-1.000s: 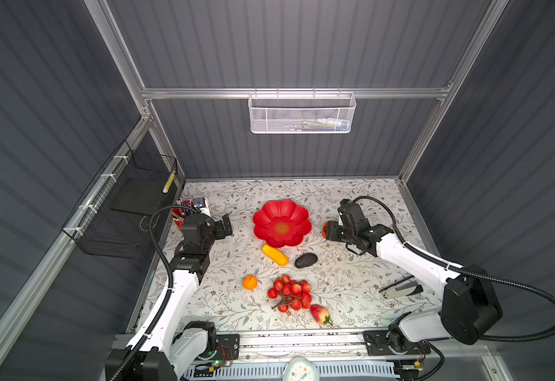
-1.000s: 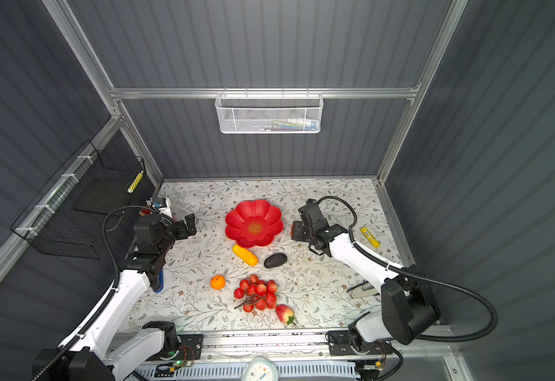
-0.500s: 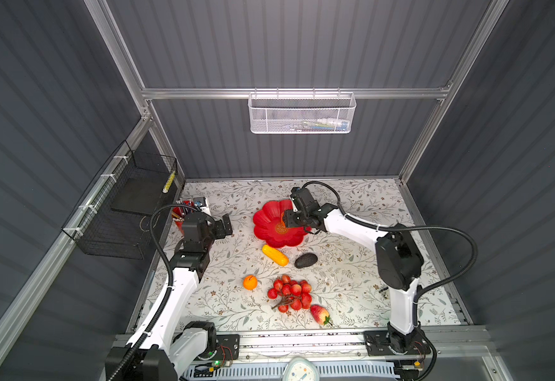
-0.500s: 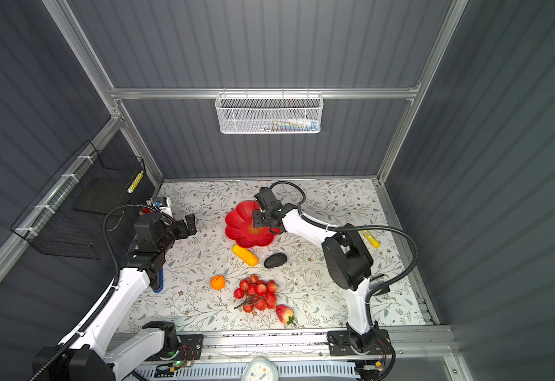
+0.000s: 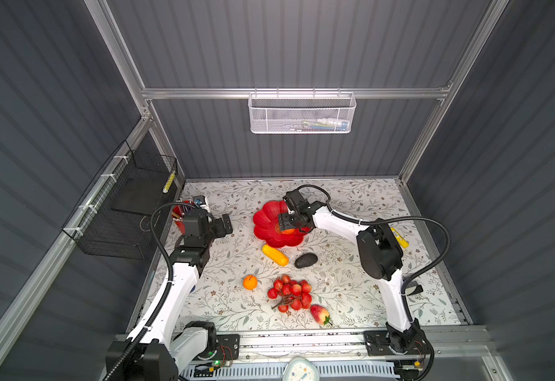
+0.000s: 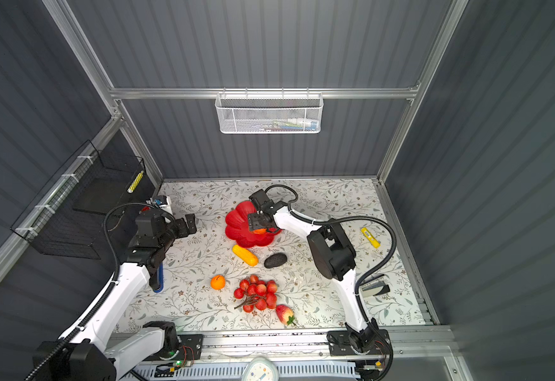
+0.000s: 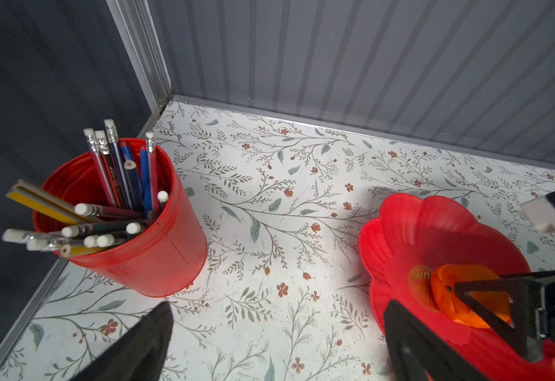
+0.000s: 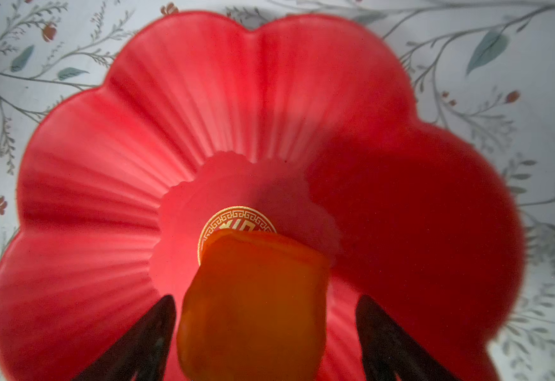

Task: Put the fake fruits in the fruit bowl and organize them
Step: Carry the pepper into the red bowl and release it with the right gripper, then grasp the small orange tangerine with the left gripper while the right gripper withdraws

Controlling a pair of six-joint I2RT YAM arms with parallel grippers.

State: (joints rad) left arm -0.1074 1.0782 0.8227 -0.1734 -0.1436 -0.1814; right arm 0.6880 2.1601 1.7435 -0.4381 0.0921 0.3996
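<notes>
grey walls (image 5: pixel 302 49), floral tabletop (image 5: pixel 352 280); left gripper (image 5: pixel 226 225) and right gripper (image 8: pixel 266 300) gape, orange (image 7: pixel 444 303) ungripped.

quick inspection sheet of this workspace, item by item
surface: floral-print tabletop
job's things: fruit bowl holds one orange fruit; yellow fruit, dark oval fruit, second orange, berry bunch, strawberry on table
clutter: pencil cup, yellow marker
grippers: left gripper open, empty; right gripper open, jaws astride the bowl's orange, gaps both sides
cables: black hoses loop off both arms, clear of fruit
surroundings: white mesh basket on back wall, black wire basket on left wall
</notes>
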